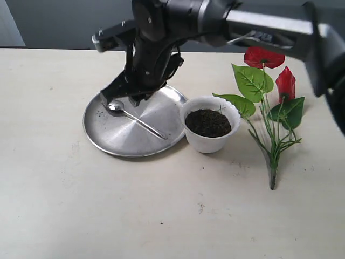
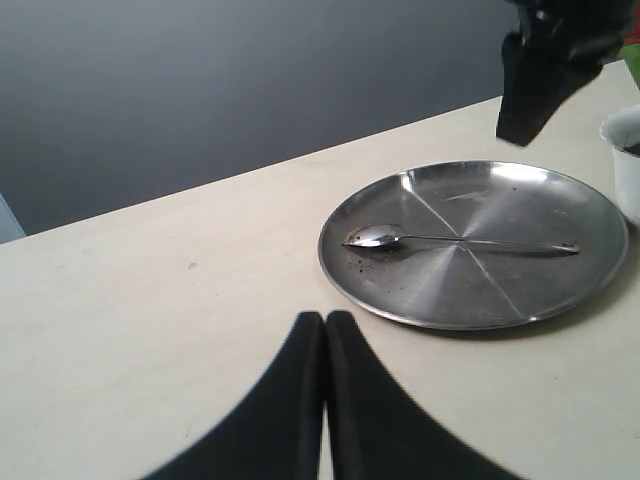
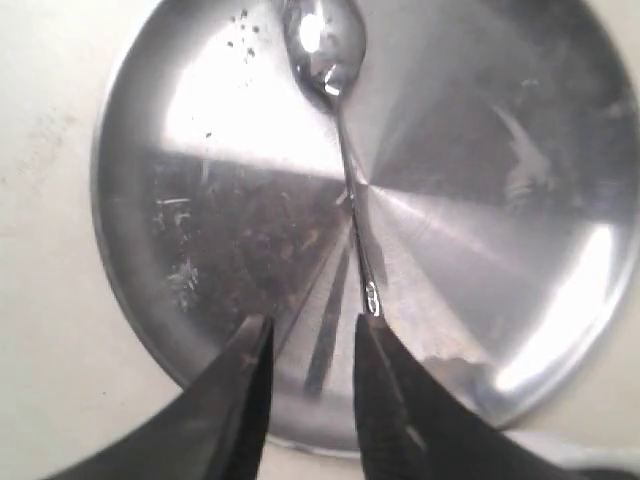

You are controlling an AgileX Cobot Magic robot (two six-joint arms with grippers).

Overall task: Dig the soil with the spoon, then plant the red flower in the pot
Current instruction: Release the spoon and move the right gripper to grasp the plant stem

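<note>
The spoon [image 1: 136, 118] lies flat in the round steel plate [image 1: 113, 141], bowl toward the plate's left. My right gripper [image 1: 128, 96] hangs open above the plate, reaching in from the right. In the right wrist view its fingers [image 3: 312, 325] straddle bare plate, and the spoon [image 3: 345, 170] has its handle end just off one fingertip [image 3: 368, 330], nothing held. The white scalloped pot [image 1: 209, 141] holds dark soil [image 1: 208, 122] right of the plate. The red flower [image 1: 269, 102] lies on the table right of the pot. My left gripper [image 2: 325, 320] is shut and empty over bare table, short of the plate [image 2: 400, 300].
A few soil crumbs dot the plate near the spoon bowl [image 2: 372, 238]. The right arm's dark links [image 1: 226, 21] span the back of the scene above the flower. In the left wrist view the pot's rim [image 2: 622, 150] shows at the edge.
</note>
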